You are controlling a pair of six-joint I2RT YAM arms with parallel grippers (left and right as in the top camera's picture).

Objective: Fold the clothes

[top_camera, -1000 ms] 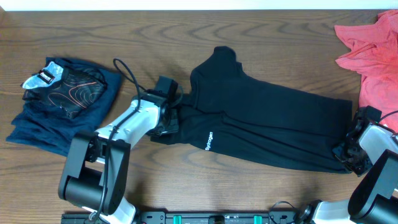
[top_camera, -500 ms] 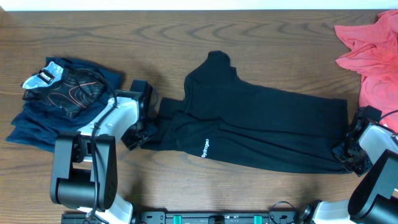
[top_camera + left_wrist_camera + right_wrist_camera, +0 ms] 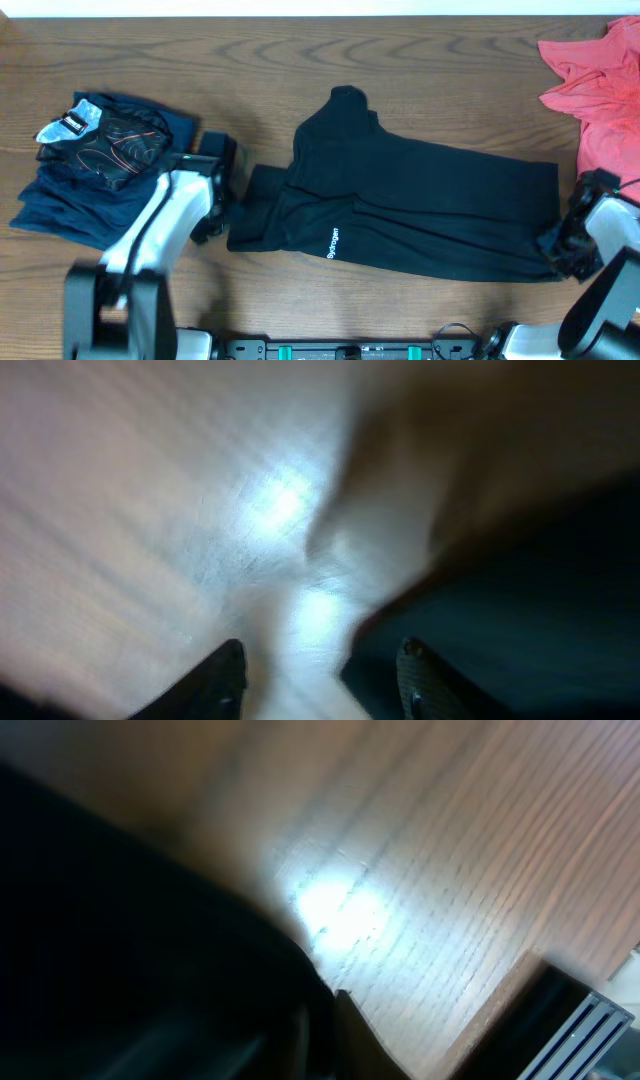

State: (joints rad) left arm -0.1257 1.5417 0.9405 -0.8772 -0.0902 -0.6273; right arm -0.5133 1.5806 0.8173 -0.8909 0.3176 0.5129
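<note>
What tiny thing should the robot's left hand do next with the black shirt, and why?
Probably move the left gripper toward the black T-shirt's far sleeve and close on it. In the left wrist view the fingers stand apart over bare table, with the dark cloth just beside them, so nothing seems held there yet.

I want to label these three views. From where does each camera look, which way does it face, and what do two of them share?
Overhead: fixed above the table, facing straight down; shows the black T-shirt, both arms, the left tool and right tool.
Left wrist: on the left arm, facing down, blurred; its fingertips stand apart over bare table beside the T-shirt.
Right wrist: on the right arm, close over the T-shirt and table; own fingers unclear.
Shared: both wrist views show the T-shirt's edge on the table.
</note>
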